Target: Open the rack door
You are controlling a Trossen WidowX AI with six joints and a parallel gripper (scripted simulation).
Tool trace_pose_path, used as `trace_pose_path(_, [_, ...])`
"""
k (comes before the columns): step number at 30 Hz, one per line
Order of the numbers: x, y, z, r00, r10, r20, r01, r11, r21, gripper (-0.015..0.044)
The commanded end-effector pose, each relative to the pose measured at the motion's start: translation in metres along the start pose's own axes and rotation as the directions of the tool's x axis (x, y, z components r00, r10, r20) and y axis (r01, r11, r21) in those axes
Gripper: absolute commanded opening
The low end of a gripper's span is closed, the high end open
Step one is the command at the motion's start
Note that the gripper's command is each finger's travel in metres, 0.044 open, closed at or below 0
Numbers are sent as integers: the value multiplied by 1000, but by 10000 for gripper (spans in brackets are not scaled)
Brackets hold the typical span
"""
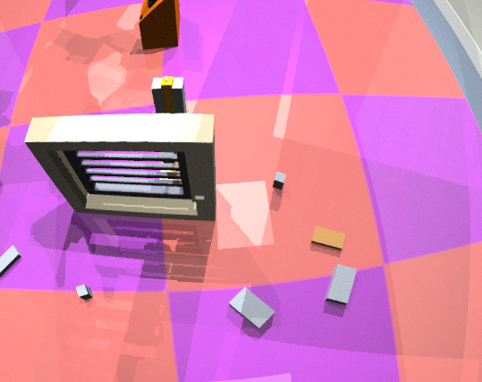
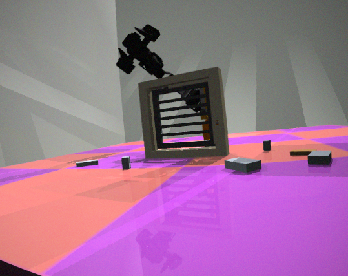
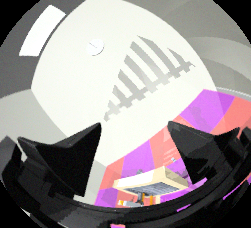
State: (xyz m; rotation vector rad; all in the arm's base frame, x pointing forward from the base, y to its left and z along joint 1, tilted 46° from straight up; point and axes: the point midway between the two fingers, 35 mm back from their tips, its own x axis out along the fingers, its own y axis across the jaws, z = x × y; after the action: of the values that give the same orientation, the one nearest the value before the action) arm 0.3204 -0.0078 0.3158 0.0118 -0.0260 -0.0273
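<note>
The beige-grey frame [image 1: 133,128] [image 2: 223,110] [image 3: 168,176] stands upright. Its dark slatted door [image 1: 139,191] [image 2: 184,145] [image 3: 158,188] sits within the frame and looks shut. Beyond the frame in the top view is a grey piece with a yellow strip [image 1: 167,97], possibly the handle. Orange bits show near the door in the wrist view, but the handle's turn is too unclear to tell. My gripper [image 2: 128,40] [image 3: 135,125] is open and empty, up above the frame's top and apart from it. Its fingers point away from the door. The top view does not show the fingertips clearly.
The orange arm base [image 1: 160,25] stands on the robot's side of the frame. Grey blocks [image 1: 251,307] [image 1: 342,284] [image 2: 243,165] [image 2: 319,158], an orange slab [image 1: 328,237] and small grey pieces [image 1: 279,180] [image 1: 84,292] [image 2: 126,163] lie around the frame.
</note>
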Motion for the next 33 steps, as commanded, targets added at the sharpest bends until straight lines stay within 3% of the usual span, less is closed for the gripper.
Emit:
trace_pose_path(1, [1,0,-1,1000,0,-4,0,1000,2,374])
trace_pose_path(4, [8,2,-10,998,-5,-65,6,1000,26,298])
trace_pose_path(20, [46,20,-77,895,-32,-444,118,979,167,298])
trace_pose_path(33, [56,34,-132,705,-103,-702,248,963,108,298])
